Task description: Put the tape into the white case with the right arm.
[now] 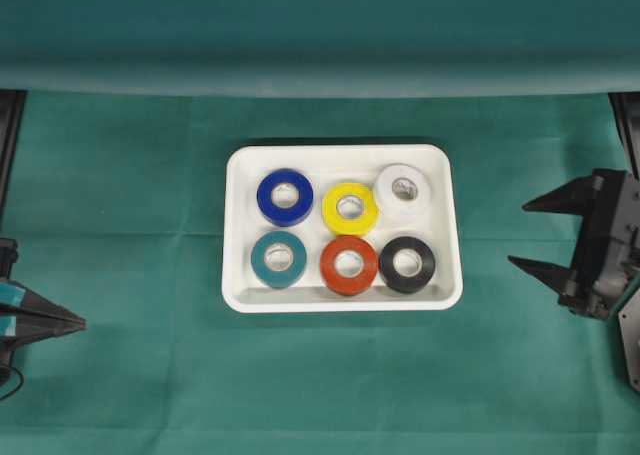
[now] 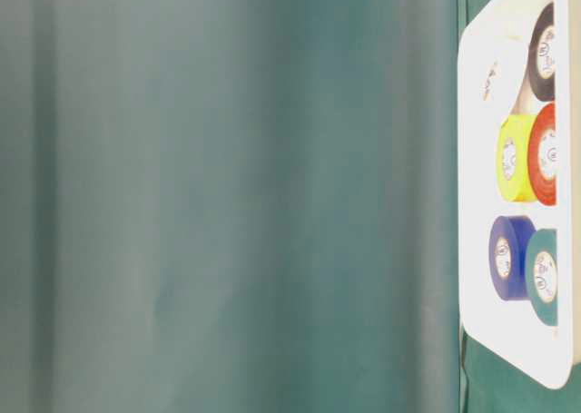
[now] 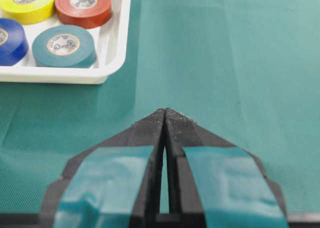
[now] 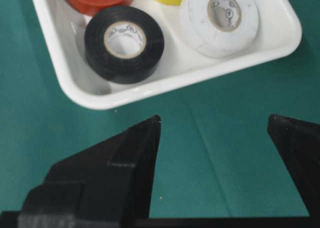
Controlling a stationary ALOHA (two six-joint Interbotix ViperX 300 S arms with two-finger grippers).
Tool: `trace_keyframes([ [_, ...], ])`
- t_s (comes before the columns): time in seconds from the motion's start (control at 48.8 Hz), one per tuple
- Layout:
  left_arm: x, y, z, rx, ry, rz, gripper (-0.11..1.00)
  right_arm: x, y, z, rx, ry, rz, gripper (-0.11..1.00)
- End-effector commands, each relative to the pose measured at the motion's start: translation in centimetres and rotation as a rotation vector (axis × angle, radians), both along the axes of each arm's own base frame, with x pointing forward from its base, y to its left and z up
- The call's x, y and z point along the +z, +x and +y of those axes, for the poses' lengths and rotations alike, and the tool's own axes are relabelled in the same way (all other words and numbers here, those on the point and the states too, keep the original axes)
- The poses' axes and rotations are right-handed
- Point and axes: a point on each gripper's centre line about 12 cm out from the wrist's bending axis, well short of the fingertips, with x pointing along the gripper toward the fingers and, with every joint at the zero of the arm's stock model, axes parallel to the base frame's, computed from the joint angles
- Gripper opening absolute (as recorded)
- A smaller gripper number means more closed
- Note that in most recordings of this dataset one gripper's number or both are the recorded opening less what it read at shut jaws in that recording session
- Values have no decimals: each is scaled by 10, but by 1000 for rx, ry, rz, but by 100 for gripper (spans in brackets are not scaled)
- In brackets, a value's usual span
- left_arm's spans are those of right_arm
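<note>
The white case (image 1: 240, 230) lies in the middle of the green cloth and holds several tape rolls: blue (image 1: 285, 197), yellow (image 1: 350, 208), white (image 1: 403, 189), teal (image 1: 279, 258), red (image 1: 348, 265) and black (image 1: 407, 264). My right gripper (image 1: 520, 233) hovers to the right of the case, open and empty, its tips pointing at the case. In the right wrist view the black roll (image 4: 124, 43) and white roll (image 4: 220, 20) sit just beyond the open gripper (image 4: 215, 120). My left gripper (image 1: 80, 322) rests at the far left, shut, its fingers (image 3: 150, 133) pressed together.
A raised green backdrop (image 1: 320, 35) runs along the back. Bare green cloth (image 1: 320, 385) surrounds the case on all sides. The table-level view shows the case (image 2: 472, 250) at its right edge with the rolls inside.
</note>
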Motion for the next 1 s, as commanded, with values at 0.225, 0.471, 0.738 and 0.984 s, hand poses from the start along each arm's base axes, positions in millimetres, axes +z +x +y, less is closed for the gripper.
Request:
trace_keyframes([
  [0.225, 5, 1, 0, 1, -3, -14, 0, 5, 6, 17, 92, -1, -48, 63],
  [0.471, 5, 1, 0, 1, -4, -15, 0, -3, 7, 45, 245, 12, -63, 63],
  [0.738, 5, 1, 0, 1, -4, -15, 0, -4, 1, 65, 354, 12, -88, 63],
  [0.984, 6, 2, 0, 1, -4, -15, 0, -4, -2, 66, 361, 9, -97, 63],
])
